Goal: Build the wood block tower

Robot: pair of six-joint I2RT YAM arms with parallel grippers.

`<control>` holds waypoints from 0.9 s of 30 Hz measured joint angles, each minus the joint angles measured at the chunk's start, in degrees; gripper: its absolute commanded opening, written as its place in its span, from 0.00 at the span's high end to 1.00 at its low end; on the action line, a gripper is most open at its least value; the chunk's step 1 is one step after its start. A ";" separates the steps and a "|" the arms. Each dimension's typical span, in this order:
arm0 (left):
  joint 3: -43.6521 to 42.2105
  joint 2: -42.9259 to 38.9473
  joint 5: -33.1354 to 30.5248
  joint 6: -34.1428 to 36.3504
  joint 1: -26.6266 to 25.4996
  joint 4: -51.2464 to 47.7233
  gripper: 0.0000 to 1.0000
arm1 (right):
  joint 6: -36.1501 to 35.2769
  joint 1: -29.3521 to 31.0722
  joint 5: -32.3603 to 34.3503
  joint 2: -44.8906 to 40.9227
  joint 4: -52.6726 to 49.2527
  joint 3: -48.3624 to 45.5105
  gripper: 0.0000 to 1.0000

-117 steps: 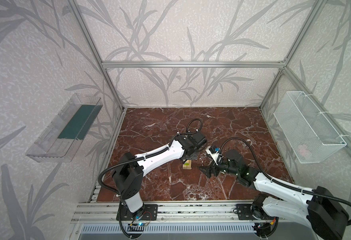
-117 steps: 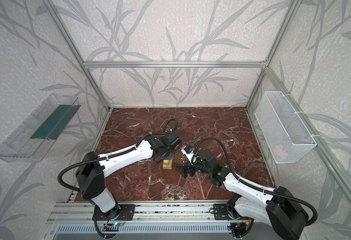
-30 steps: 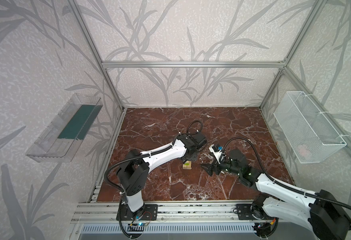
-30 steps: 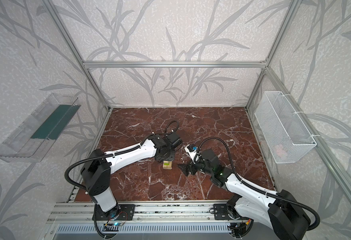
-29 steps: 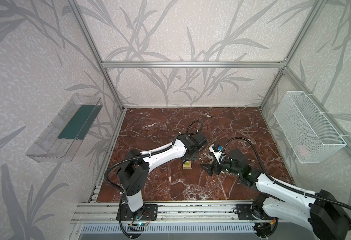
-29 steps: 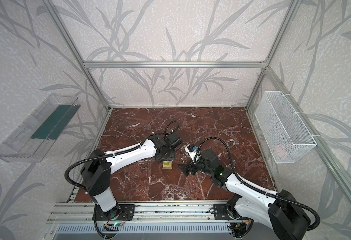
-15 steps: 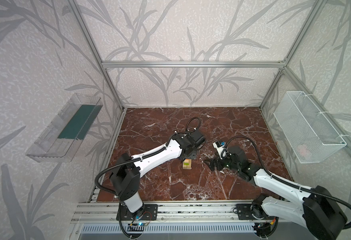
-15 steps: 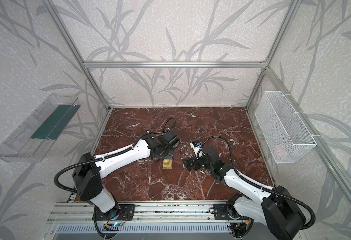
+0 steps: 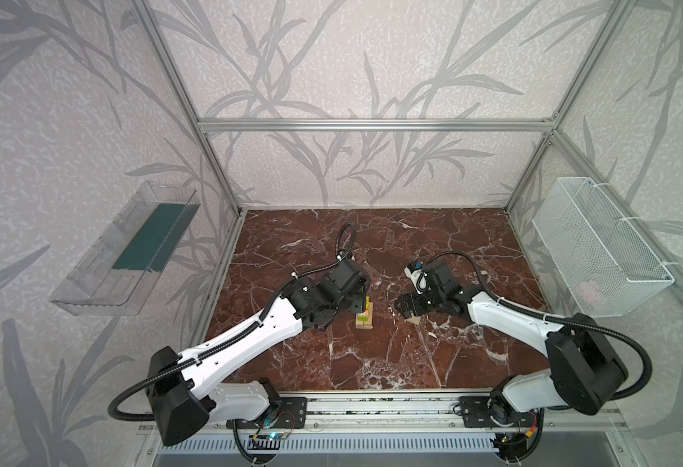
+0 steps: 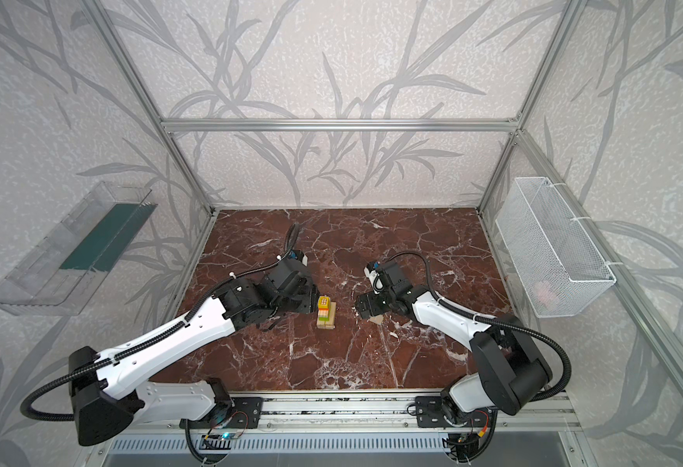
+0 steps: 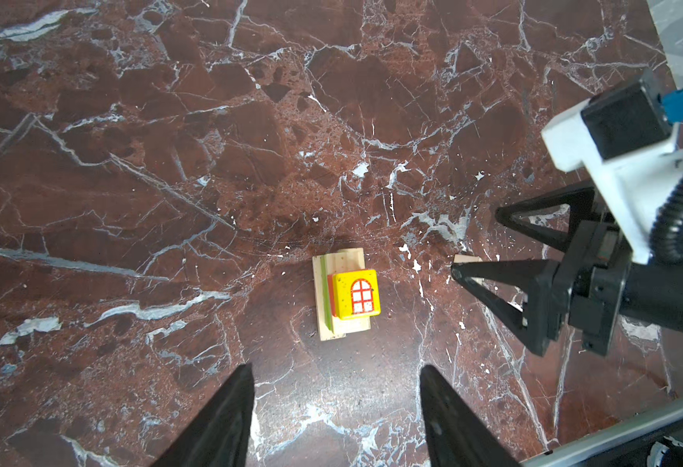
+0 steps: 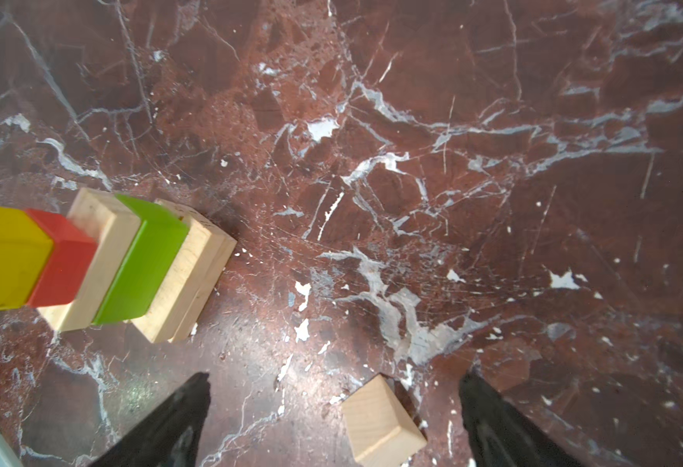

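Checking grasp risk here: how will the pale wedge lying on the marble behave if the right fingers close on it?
The wedge looks like solid wood, so probably rigid and light. Its sloped face may let the fingers slip or squeeze it upward. Lying flat on a broad side, it should slide rather than roll if nudged.

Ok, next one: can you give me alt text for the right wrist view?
A pale wedge lies loose on the red-brown marble tabletop, between the fingers of the open right gripper. Nearby stands the tower: pale bars at the base, then a green bar, a pale bar, a red cube and a yellow cube on top.
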 measured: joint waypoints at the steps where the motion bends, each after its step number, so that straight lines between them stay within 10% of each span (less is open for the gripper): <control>1: -1.05 -0.98 0.09 0.04 0.04 0.37 0.34 | -0.39 -0.26 -0.39 1.01 -0.76 0.92 0.07; 27: -9.25 -10.51 1.11 -0.50 0.63 4.26 0.29 | -3.76 3.96 -1.20 6.99 -9.42 1.92 0.30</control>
